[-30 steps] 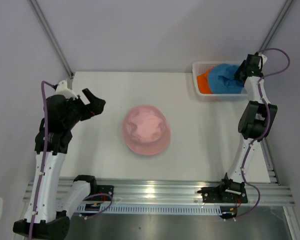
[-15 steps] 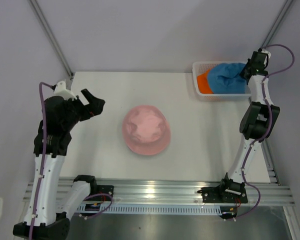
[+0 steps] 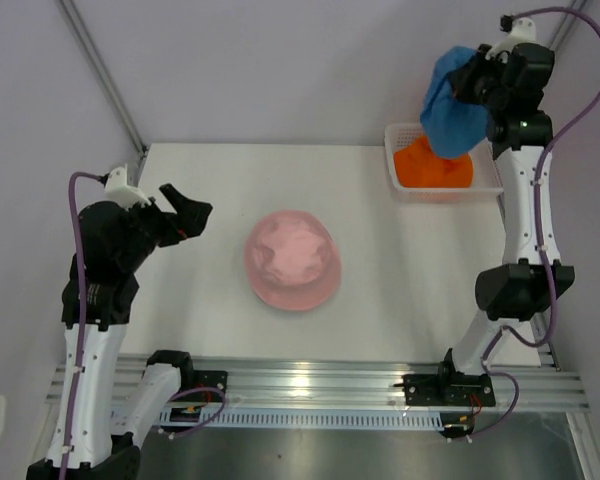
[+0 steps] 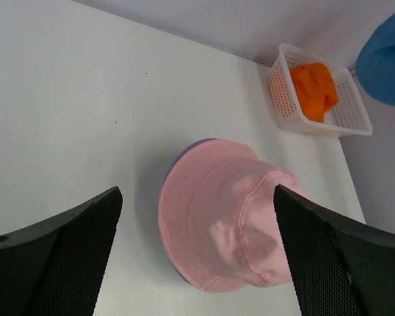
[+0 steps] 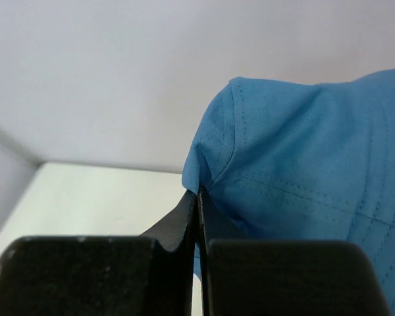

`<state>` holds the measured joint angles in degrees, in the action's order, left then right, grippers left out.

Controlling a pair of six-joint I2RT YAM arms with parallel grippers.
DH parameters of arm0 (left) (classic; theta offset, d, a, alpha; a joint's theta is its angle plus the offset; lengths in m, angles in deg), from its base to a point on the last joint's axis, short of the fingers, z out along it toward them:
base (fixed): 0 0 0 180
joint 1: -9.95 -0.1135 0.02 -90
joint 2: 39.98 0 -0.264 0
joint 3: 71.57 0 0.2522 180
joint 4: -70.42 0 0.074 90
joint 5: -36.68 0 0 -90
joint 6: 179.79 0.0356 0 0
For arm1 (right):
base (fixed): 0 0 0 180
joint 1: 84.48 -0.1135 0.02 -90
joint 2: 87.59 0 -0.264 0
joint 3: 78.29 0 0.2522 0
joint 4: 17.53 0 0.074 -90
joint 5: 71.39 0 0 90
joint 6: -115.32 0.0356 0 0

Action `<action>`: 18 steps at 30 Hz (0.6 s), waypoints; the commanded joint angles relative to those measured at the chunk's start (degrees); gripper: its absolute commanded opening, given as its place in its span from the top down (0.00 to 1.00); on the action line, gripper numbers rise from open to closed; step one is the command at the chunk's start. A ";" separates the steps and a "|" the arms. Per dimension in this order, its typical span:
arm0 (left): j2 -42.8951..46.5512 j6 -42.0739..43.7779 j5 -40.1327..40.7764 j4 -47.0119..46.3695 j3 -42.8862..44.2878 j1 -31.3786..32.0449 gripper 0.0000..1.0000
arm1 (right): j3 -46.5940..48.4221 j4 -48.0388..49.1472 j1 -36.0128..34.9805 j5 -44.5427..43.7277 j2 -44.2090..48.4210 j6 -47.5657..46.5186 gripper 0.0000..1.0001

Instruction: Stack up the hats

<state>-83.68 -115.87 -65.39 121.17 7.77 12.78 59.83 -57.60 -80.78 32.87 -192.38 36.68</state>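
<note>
A pink hat (image 3: 291, 259) lies crown-up mid-table, over a lavender hat whose brim edge (image 4: 178, 157) peeks out beneath it. My right gripper (image 3: 472, 76) is shut on the blue hat (image 3: 450, 105), pinching its fabric (image 5: 296, 171) and holding it high above the white basket (image 3: 395, 160). The orange hat (image 3: 435, 168) lies in that basket. My left gripper (image 3: 185, 211) hovers open at the table's left, apart from the pink hat (image 4: 234, 224), nothing between its fingers.
The white mesh basket (image 4: 342, 122) stands at the table's far right corner. Grey walls and a slanted frame pole (image 3: 100, 70) close in the back. An aluminium rail (image 3: 310, 385) runs along the near edge.
The right gripper closed on the blue hat in the basket and lifted it well above, uncovering the orange hat. The left arm barely moved.
</note>
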 commanded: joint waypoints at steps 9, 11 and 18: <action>4.59 -1.25 -1.73 0.01 -2.21 -0.02 0.01 | -9.46 10.11 -15.91 19.47 16.46 11.66 1.00; 5.47 -1.51 0.90 1.23 -2.39 -0.02 0.01 | -10.53 10.92 -18.90 20.45 17.69 13.51 1.00; 7.84 1.21 7.59 5.54 -0.81 -0.11 0.01 | -16.77 9.89 -29.97 22.84 19.36 14.06 1.00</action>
<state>-76.86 -116.11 -61.55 124.56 5.65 12.78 44.79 -48.99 -106.57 53.29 -175.11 49.79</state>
